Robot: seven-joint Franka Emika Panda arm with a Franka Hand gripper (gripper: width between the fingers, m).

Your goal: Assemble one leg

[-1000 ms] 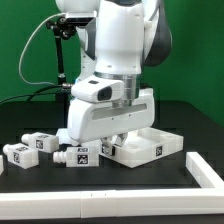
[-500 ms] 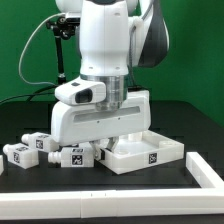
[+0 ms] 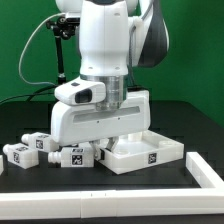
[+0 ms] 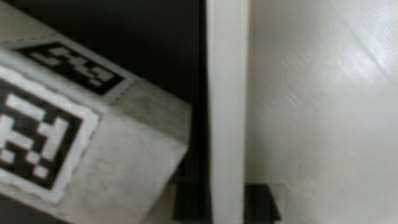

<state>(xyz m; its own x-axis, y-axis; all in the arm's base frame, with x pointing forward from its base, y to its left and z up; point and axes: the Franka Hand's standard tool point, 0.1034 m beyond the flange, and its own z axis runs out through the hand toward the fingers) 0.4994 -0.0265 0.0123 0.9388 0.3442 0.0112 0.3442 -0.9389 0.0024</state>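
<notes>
My gripper (image 4: 228,204) is down on the large flat white square piece (image 3: 150,153), its two dark fingers (image 4: 192,205) pressed against either side of that piece's raised rim (image 4: 226,100). In the exterior view the fingers show below the white hand (image 3: 100,115), which hides the piece's left part. One leg (image 3: 75,155), a small white block with black-and-white tags, lies just to the exterior view's left of the hand. In the wrist view a tagged leg (image 4: 71,130) lies close beside the rim. Two more legs (image 3: 38,142) (image 3: 18,153) lie further left.
A white raised bar (image 3: 205,170) lies at the exterior view's lower right on the black table (image 3: 110,195). A black post (image 3: 62,60) with cables stands behind the arm at the left.
Between one second and half a second ago the hand moved level to the exterior view's left. The hand is moving now.
</notes>
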